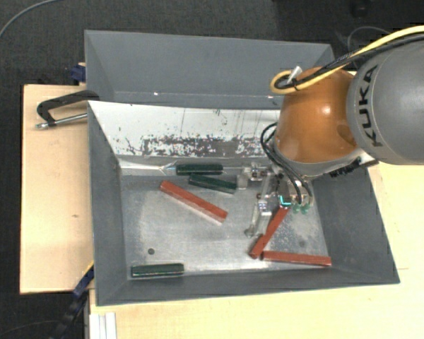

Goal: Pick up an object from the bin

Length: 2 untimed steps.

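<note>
While reaching in from the right of the frame, holds the gripper (pixel 280 205) low at the upper end of a slanted red stick (pixel 267 235) in the lower right of the grey bin (pixel 106 210). Cannot tell whether spread or pinching. Shows a flat red stick (pixel 297 258) just beside the slanted one's lower end, a third red stick (pixel 193 199) mid-frame, two dark green sticks (pixel 199 168) just above it, and another green stick (pixel 157 270) at lower left.
</note>
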Available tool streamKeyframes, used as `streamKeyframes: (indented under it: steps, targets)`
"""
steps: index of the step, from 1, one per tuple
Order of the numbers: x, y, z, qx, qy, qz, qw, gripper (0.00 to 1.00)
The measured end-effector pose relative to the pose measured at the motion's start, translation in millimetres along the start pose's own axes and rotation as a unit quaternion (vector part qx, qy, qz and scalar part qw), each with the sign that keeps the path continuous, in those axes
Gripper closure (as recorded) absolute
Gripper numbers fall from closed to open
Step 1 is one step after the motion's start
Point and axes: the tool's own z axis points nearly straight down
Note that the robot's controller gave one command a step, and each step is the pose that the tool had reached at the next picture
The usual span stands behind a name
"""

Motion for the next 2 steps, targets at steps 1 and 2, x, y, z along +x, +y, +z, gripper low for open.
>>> streamKeyframes:
  steps: [1, 2]
  targets:
    - [12.1, 16.7, 90.2, 0.000, 0.0005, 0.028, 0.9996, 0.00]
    - [-27.6, 84.5, 84.6, -0.002, -0.0077, -0.007, 0.9999, 0.00]
